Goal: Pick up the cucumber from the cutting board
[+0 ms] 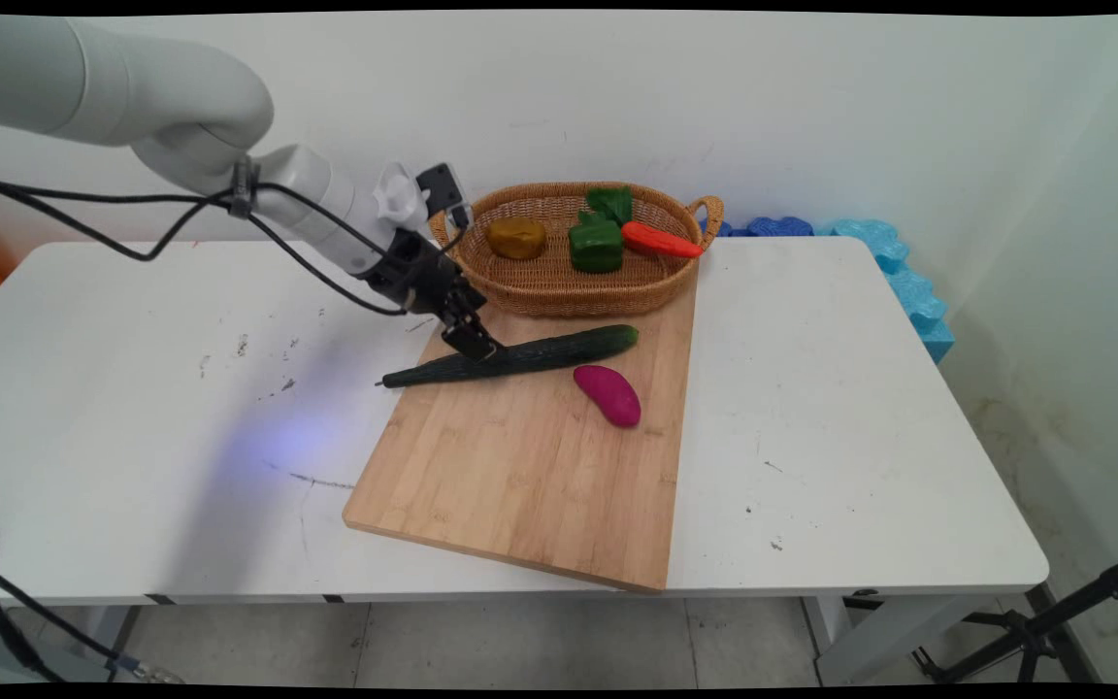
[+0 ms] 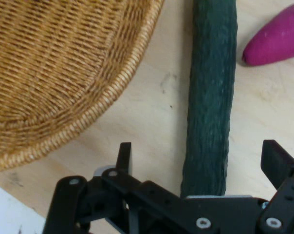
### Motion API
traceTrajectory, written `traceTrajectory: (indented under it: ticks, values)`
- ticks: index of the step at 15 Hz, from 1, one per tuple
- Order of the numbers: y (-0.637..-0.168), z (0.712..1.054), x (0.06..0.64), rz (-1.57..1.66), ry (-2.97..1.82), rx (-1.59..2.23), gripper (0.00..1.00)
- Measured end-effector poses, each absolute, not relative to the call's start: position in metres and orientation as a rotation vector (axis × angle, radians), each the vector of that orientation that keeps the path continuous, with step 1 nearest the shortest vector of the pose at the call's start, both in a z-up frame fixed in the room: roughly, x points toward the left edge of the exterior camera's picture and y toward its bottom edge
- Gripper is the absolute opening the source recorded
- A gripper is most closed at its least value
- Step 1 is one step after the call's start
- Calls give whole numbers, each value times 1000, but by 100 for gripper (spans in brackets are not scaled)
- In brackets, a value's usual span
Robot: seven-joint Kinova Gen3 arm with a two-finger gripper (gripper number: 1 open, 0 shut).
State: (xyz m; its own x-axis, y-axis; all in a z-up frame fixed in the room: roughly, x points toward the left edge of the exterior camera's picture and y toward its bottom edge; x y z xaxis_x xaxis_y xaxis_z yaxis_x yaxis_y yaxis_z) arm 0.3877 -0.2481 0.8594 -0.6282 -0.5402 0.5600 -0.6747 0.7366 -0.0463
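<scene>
A long dark green cucumber (image 1: 520, 356) lies across the far part of a wooden cutting board (image 1: 520, 466). My gripper (image 1: 476, 348) is above its left half, open, one finger on each side of it. The hand view shows the cucumber (image 2: 210, 97) running up between the two fingertips (image 2: 123, 155), with a gap on both sides, my gripper (image 2: 200, 161) straddling it. A purple sweet potato (image 1: 608, 394) rests on the board just right of the cucumber's middle, and its end (image 2: 276, 36) shows at the hand view's upper right.
A wicker basket (image 1: 559, 291) stands at the board's far end, close to my hand, holding a brown potato (image 1: 516, 238), a green pepper (image 1: 596, 243) and a carrot (image 1: 661, 241). Its wall (image 2: 64, 73) fills the hand view's left. Blue foam (image 1: 870, 243) lines the back right corner.
</scene>
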Motion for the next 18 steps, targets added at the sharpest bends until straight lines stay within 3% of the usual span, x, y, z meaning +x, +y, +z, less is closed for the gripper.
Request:
traceTrajectory:
  ticks: [13,14,18]
  values:
    - [-254,820,383,313,-2483,861,100]
    - [-254,818,382,311,-2487,856,0]
    - [-253,813,380,301,-2502,832,0]
